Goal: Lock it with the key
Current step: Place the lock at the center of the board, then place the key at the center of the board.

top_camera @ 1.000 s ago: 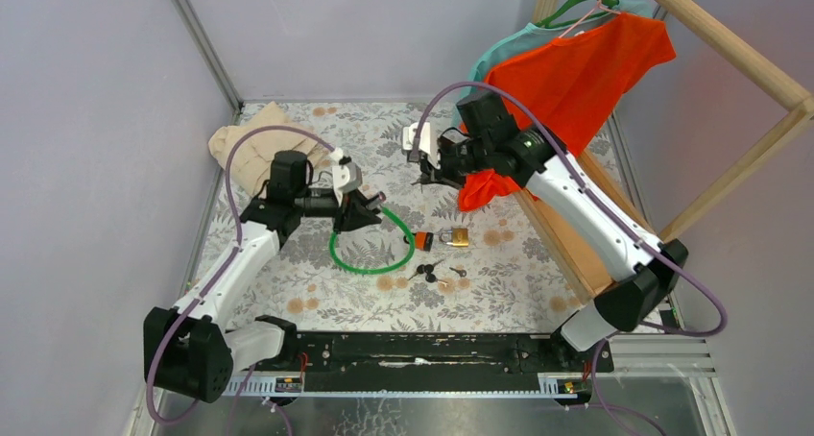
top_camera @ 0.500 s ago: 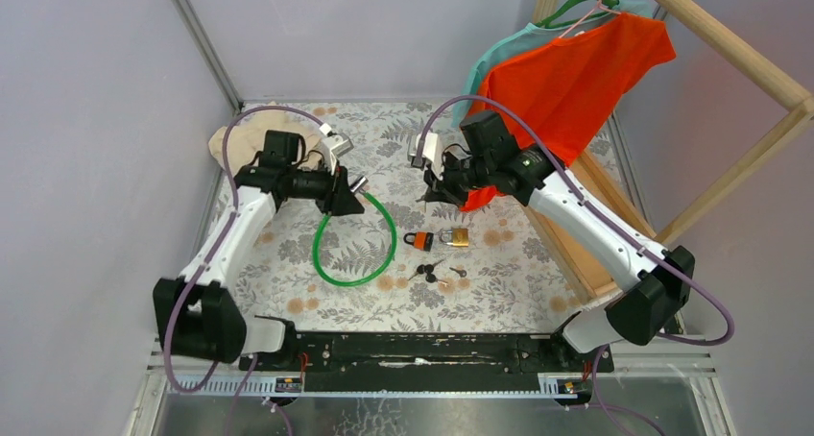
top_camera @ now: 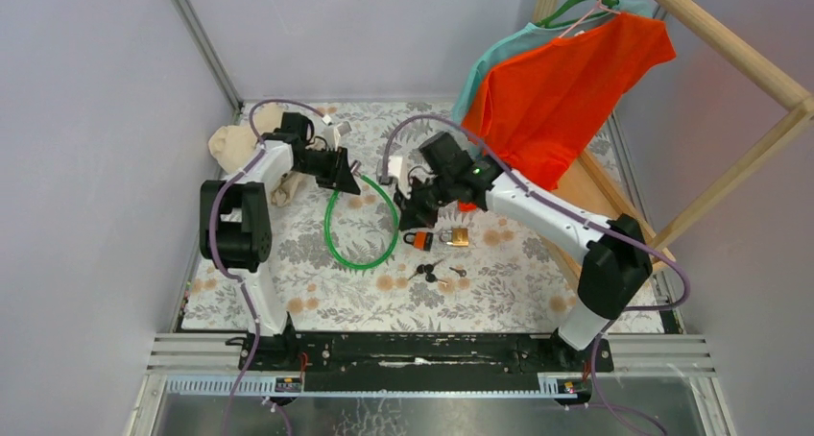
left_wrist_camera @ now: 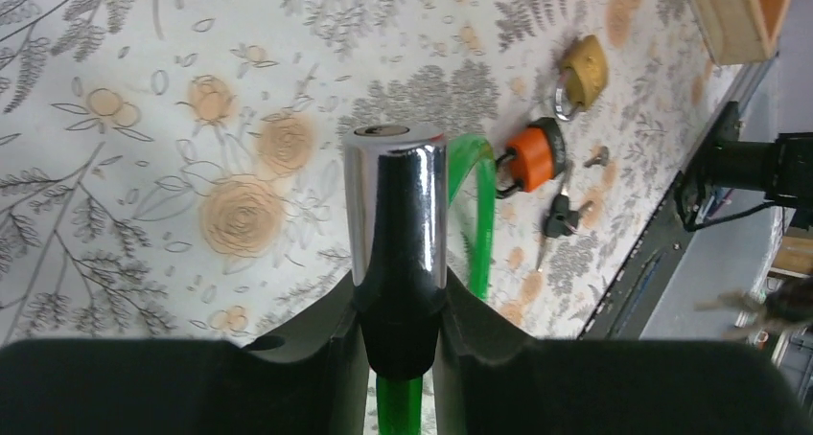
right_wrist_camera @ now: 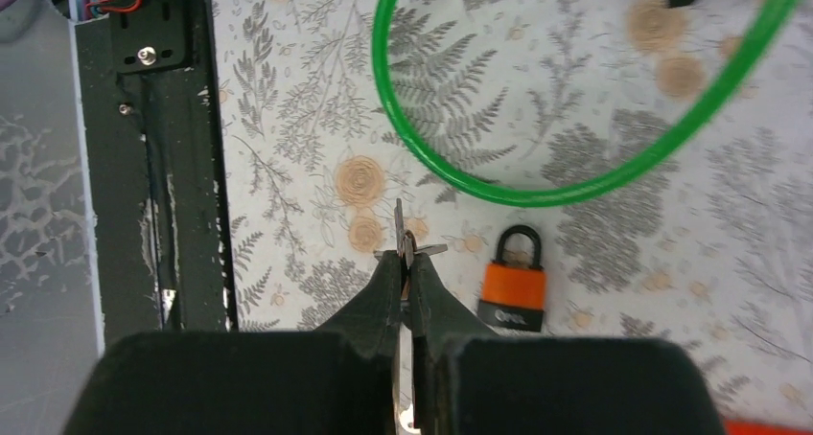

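A green cable lock [top_camera: 363,266] lies as a loop on the flowered table. My left gripper [top_camera: 347,179] is shut on the cable's chrome and black lock head [left_wrist_camera: 395,205], keyhole end tilted up toward the wrist camera, fingers [left_wrist_camera: 336,339] on both sides. My right gripper [top_camera: 411,215] is shut on a small silver key [right_wrist_camera: 403,234], held above the table just left of the orange padlock [right_wrist_camera: 513,286]. The green cable also shows in the right wrist view [right_wrist_camera: 537,194], apart from the key.
An orange padlock [top_camera: 418,238] and a brass padlock [top_camera: 458,236] lie mid-table, with loose black-headed keys [top_camera: 429,270] just nearer. A beige cloth [top_camera: 235,143] lies at the back left. An orange shirt [top_camera: 566,81] hangs on a wooden frame [top_camera: 576,234] at right.
My left gripper has swung toward the back with the lock head, dragging the green loop. My right gripper has come down and left with the key, toward the orange padlock.
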